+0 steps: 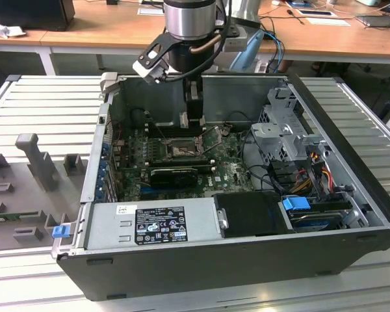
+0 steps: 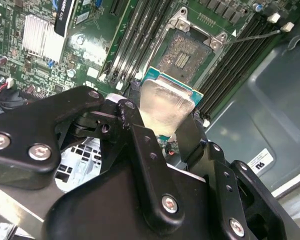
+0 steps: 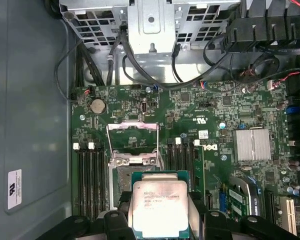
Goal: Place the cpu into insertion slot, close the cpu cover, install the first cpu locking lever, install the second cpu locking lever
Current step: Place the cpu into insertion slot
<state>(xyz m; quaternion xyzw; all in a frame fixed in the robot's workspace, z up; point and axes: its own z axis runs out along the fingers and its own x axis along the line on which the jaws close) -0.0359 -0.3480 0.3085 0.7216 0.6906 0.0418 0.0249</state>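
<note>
My gripper (image 1: 192, 107) reaches down into the open computer case and is shut on the cpu (image 3: 160, 207), a pale silver square chip held by its two side edges between the black fingers (image 3: 115, 222). In the second wrist view the cpu (image 2: 165, 102) hangs tilted just short of the insertion slot (image 2: 187, 52), with a gap between them. The insertion slot (image 3: 122, 175) is partly hidden behind the chip. The cpu cover (image 3: 132, 136) stands swung open on the slot's far side. A thin locking lever (image 2: 255, 36) sticks out beside the slot. From the exterior view the slot (image 1: 182, 148) lies below the gripper.
Memory slots (image 3: 90, 175) flank the socket. A long black card (image 1: 174, 174) lies in front of it, and a finned heatsink (image 3: 252, 145) sits nearby. Cables (image 3: 140, 75) hang from the drive cage (image 1: 283, 123). The power supply (image 1: 159, 221) fills the case front. A grey fixture (image 1: 36, 159) stands outside at the exterior view's left.
</note>
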